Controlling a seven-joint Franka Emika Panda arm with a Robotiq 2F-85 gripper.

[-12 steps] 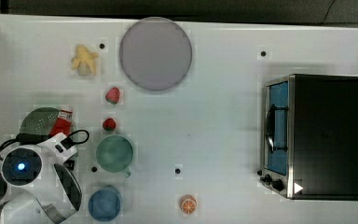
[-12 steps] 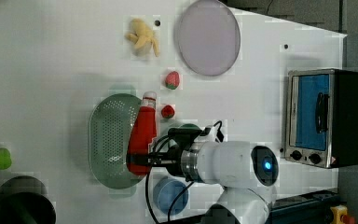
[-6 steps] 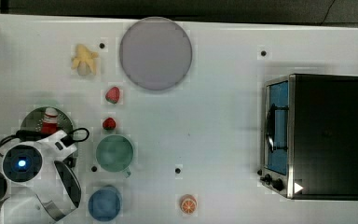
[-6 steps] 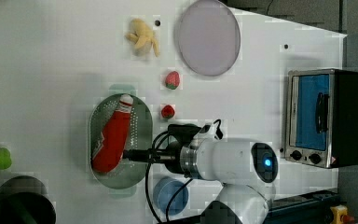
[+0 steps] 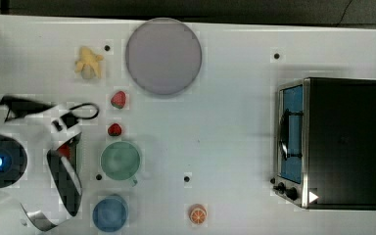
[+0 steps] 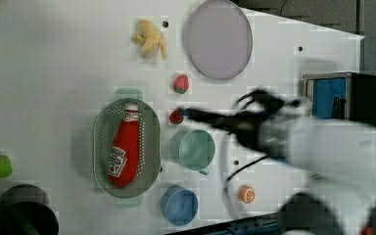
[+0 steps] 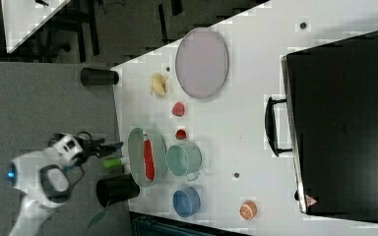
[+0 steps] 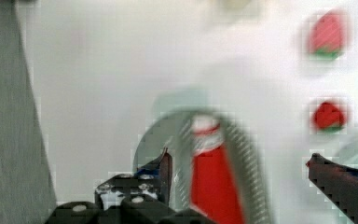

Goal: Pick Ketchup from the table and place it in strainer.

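The red Ketchup [image 6: 122, 152] bottle lies lengthwise inside the mint-green strainer [image 6: 99, 147], white cap toward the left view's top. The right view shows the Ketchup [image 7: 149, 161] in the strainer [image 7: 134, 147] near the white table's [image 6: 54, 63] edge. My gripper [image 8: 240, 158] hovers above it, open, with both dark fingers [image 8: 164, 170] well clear of the bottle [image 8: 212, 182]. In the left view the gripper [image 6: 186, 115] looks blurred, above the small strawberry. In the top view my arm covers most of the strainer, leaving a sliver of red Ketchup [image 5: 64, 150].
A green cup [image 6: 193, 149] and a blue bowl [image 6: 178, 205] stand right beside the strainer. Two strawberries [image 6: 180, 84], a banana [image 6: 150, 36] and a grey plate [image 6: 219, 39] lie beyond. A toaster oven [image 6: 342, 98] sits at the left view's right, a black cup [image 6: 22, 215] at its lower left.
The Ketchup left my fingers and dropped from the strainer's rim to lie flat inside it. My gripper opened wide and drew up and away from the strainer.
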